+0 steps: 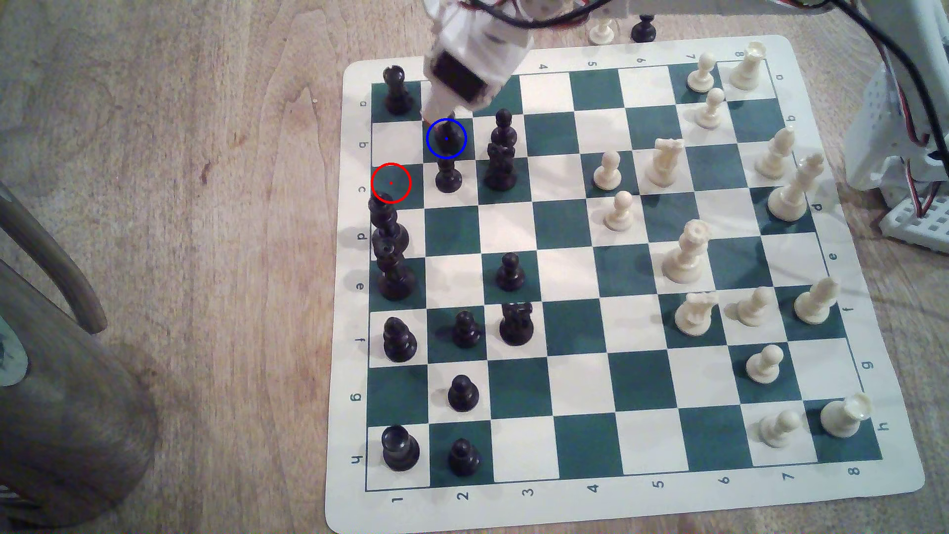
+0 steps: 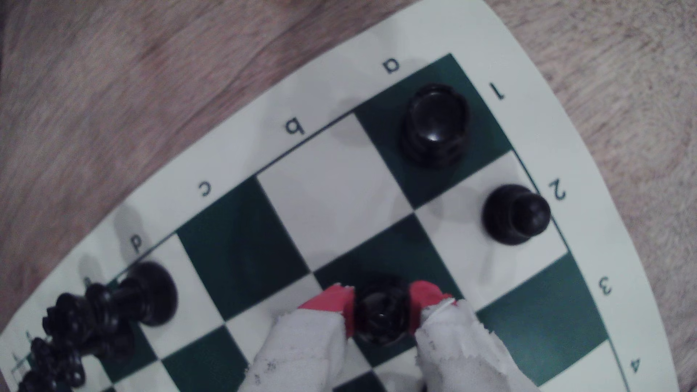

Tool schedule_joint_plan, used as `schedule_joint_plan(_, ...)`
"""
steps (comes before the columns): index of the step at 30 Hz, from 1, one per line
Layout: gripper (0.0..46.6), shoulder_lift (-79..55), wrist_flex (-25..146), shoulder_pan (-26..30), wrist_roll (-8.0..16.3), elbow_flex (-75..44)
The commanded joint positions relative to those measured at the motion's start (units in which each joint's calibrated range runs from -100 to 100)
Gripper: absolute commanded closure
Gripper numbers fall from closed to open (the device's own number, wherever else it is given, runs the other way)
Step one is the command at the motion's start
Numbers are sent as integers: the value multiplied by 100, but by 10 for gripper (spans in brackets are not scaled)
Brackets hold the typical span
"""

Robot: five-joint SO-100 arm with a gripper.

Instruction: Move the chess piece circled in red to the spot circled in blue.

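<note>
In the wrist view my gripper [image 2: 383,297] is shut on the black bishop-like chess piece [image 2: 383,316], its red-tipped fingers [image 2: 332,301] pressing both sides of the head. The piece is over the dark green square [image 2: 388,252] of row b, column 2. The exterior view shows the piece [image 1: 445,134] inside the blue ring, on the spot [image 1: 434,150], with the white gripper [image 1: 437,117] coming down on it from above. I cannot tell whether its base touches the board. The red-ringed green square [image 1: 391,183] stands empty.
Close around the spot stand a black pawn [image 1: 448,174], two taller black pieces [image 1: 502,154], a black rook [image 1: 396,90] and a tall black piece [image 1: 387,226]. White pieces [image 1: 688,256] fill the exterior view's right. A wooden chair [image 1: 61,359] is at its left.
</note>
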State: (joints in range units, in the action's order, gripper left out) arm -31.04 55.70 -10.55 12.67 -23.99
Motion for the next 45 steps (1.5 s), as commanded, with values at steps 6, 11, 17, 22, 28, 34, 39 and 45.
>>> schedule_joint_plan(6, 456, 91, -205, -130, -10, -538)
schedule_joint_plan(11, 454, 125, -181, -154, -29, -547)
schedule_joint_plan(17, 255, 210, -197, -138, 24, -484)
schedule_joint_plan(22, 254, 311, -189, -138, 15, -484)
schedule_joint_plan(28, 267, 507, -33, -170, -29, -366)
schedule_joint_plan(34, 260, 1262, 294, -83, -132, -320)
schedule_joint_plan(39, 264, 2510, 343, 57, -244, 1049)
schedule_joint_plan(45, 272, 4760, 303, 222, -527, 3768)
